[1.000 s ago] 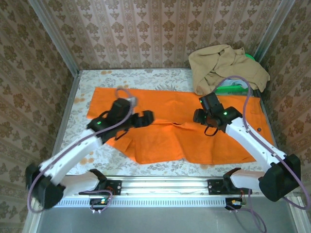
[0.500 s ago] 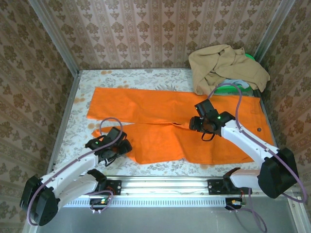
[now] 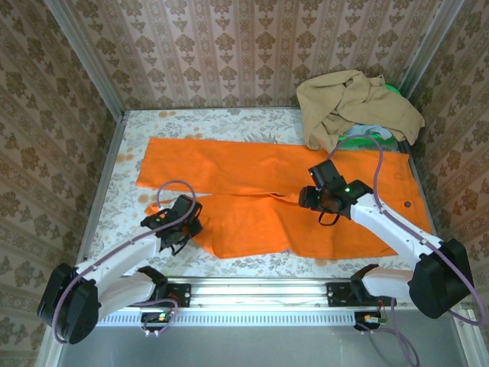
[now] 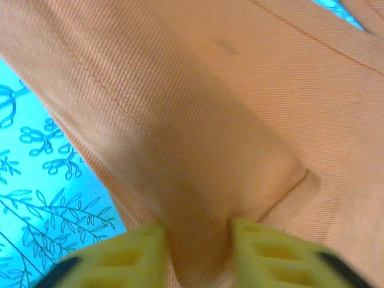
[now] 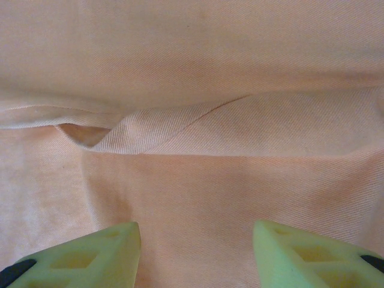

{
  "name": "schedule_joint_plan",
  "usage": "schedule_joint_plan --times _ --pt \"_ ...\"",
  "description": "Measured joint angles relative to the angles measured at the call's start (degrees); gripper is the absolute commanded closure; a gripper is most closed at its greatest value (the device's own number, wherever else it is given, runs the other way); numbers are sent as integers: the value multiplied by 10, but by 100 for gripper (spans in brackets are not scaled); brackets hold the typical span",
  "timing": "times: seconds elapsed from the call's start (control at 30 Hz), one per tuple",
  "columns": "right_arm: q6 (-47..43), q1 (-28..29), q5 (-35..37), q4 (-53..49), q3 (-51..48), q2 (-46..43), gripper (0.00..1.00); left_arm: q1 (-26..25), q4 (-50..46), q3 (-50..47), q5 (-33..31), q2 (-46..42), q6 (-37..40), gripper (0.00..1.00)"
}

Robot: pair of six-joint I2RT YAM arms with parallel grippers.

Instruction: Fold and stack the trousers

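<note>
2 long legs of the trousers (image 3: 252, 172) run left to right across the table (image 3: 229, 116), with the waist toward the right edge and the hems toward the left edge. The far leg lies flat and reaches further left. The near leg stops short of it, ending in a slanted, slightly turned hem toward the near-left corner.

That left-right long axis is, in my judgement, what the fold turns on: the cloth has to be carried along or across it, and 1 arm sits at each end of the near leg. The left gripper (image 3: 183, 223) is at the near hem, and its yellow fingers (image 4: 144, 246) are closed on a bunched ridge of orange cloth. The pinch sits right at the stitched edge, with the patterned table surface showing just beside it.

The right gripper (image 3: 321, 200) is over the crotch, where the 2 legs meet, nearer the waist. Its pale fingers (image 5: 102, 246) stand apart with flat cloth between them and a soft diagonal crease just ahead, so it grips nothing.

The fabric is a plain bright orange twill with a fine diagonal weave, limp, quick to crease, and seamed along the hem. A crumpled tan garment (image 3: 355, 103) lies heaped at the far-right corner, its near edge meeting the waist end of the trousers. The table cover is pale with a leafy print.
</note>
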Motion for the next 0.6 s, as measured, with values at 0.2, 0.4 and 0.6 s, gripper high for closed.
schedule_joint_plan --times 0.2,0.4,0.6 --pt "0 0 0 0 -1 -2 46 15 -17 7 -10 -11 12 100" --pt "0 0 -2 4 -7 -13 46 129 -144 108 -19 -94 76 100" --pt "0 0 -29 22 -20 -29 46 250 -237 200 -9 -154 140 100"
